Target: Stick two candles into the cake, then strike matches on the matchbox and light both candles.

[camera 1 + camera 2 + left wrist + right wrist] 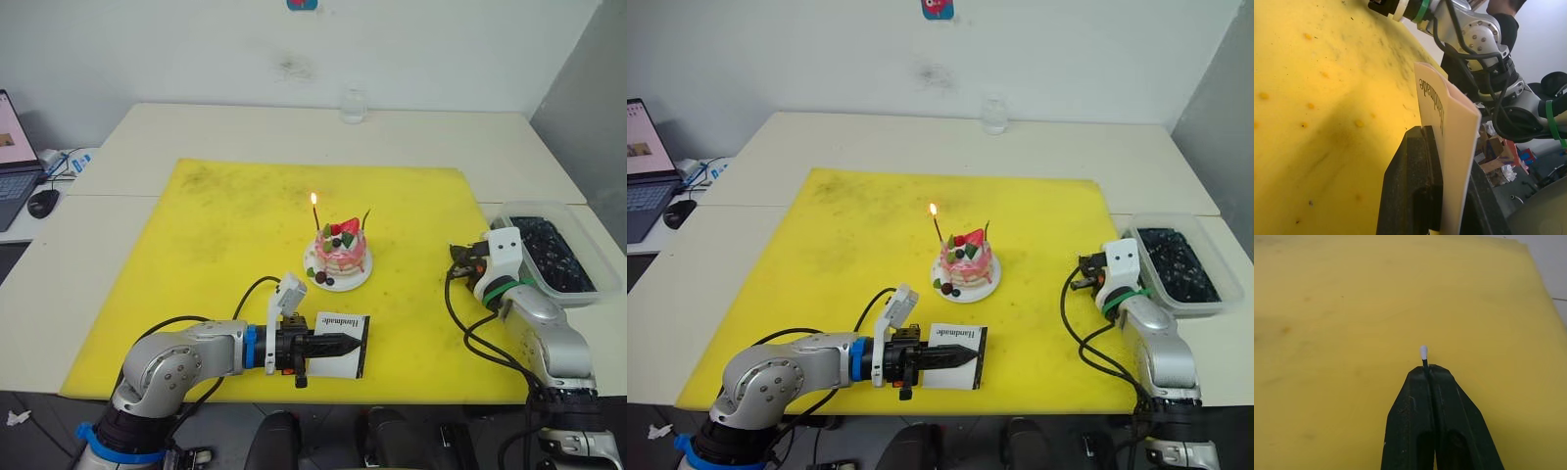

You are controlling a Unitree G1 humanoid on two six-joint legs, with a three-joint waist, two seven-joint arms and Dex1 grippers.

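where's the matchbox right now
The matchbox is clamped upright in the left gripper near the front edge of the yellow mat, just in front of the cake.

White wall (196,49); cream tables (245,132) (pushed together), yellow mat (216,255)
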